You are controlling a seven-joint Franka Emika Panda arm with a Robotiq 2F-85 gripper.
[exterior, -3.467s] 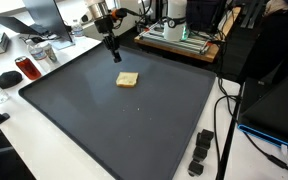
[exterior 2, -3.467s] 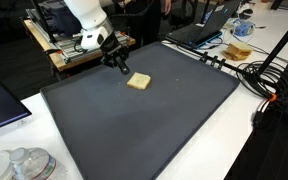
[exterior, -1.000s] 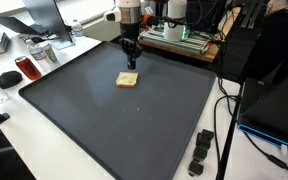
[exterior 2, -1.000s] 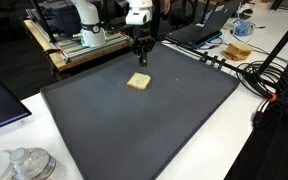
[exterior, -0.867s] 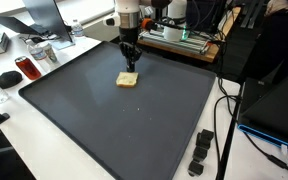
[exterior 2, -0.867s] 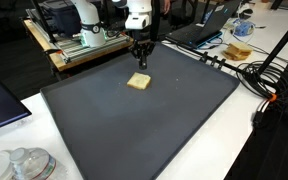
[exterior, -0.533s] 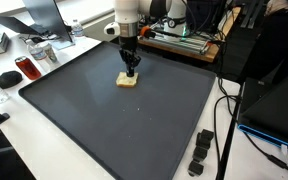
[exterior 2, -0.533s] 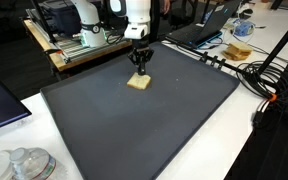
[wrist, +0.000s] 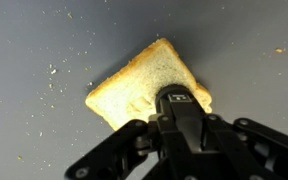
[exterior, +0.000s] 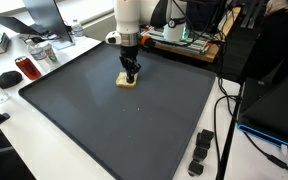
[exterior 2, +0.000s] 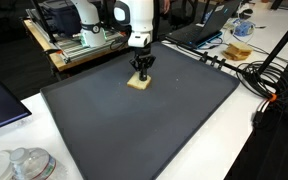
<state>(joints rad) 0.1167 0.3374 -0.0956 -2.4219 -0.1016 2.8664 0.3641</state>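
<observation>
In an exterior view, the gripper (exterior: 130,78) points straight down with its jaws around a black cylinder, its end at the top of the toast (exterior: 126,81), which lies flat on the dark mat (exterior: 114,125) near the far edge. In an exterior view from another side, the toast (exterior 2: 137,84) sits under the gripper (exterior 2: 141,76) on the mat (exterior 2: 144,120). Wrist view: the jaws grip a black cylinder over the toast (wrist: 134,85); crumbs (wrist: 52,70) are scattered around.
</observation>
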